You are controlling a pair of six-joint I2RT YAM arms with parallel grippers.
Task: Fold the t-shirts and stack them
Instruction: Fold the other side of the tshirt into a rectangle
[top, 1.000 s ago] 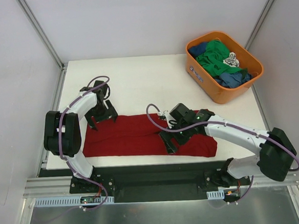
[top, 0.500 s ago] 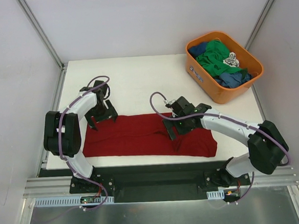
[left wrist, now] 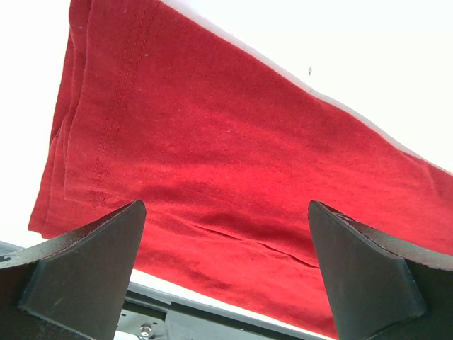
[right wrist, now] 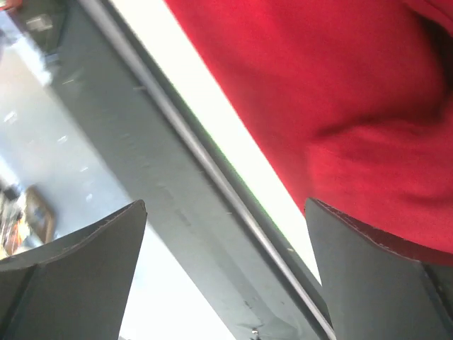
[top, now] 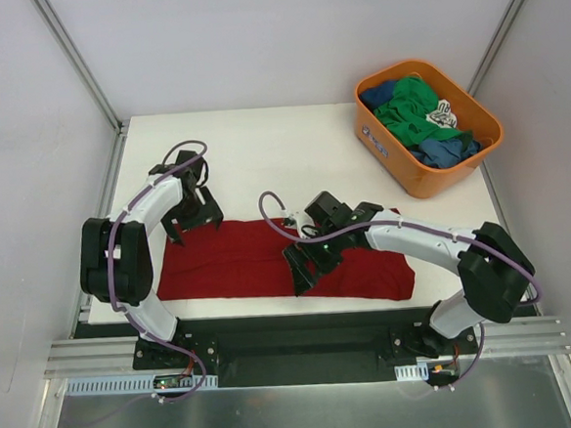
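Moved since the earlier frame: right fingers (top: 299, 272) have swung left along the red shirt (top: 235, 262), from its right half to near its middle, at the near hem. Left fingers (top: 176, 234) have barely shifted.

Top view.
- Red shirt: soft knit cloth folded into a long flat band, lying across the near part of the white table (top: 281, 155).
- Orange tub (top: 400, 167): smooth plastic with rounded corners, at the far right corner. It holds a crumpled green shirt (top: 410, 107), a blue shirt (top: 445, 151) and a scrap of white patterned cloth (top: 442, 115). A small label on its wall is too small to read.
- Left fingers: spread wide over the band's far left corner.

Left wrist view.
- Left fingers (left wrist: 85, 269): black, wedge-shaped, fully spread, nothing between them.
- Red shirt (left wrist: 233, 177): stitched hem lines, layered left edges, one shallow crease.

Right wrist view.
- Right fingers (right wrist: 71, 262): fully spread, gripping nothing; contact with the cloth cannot be told.
- Red shirt (right wrist: 340, 106): reaches nearly to the table's white front edge (right wrist: 212, 127).
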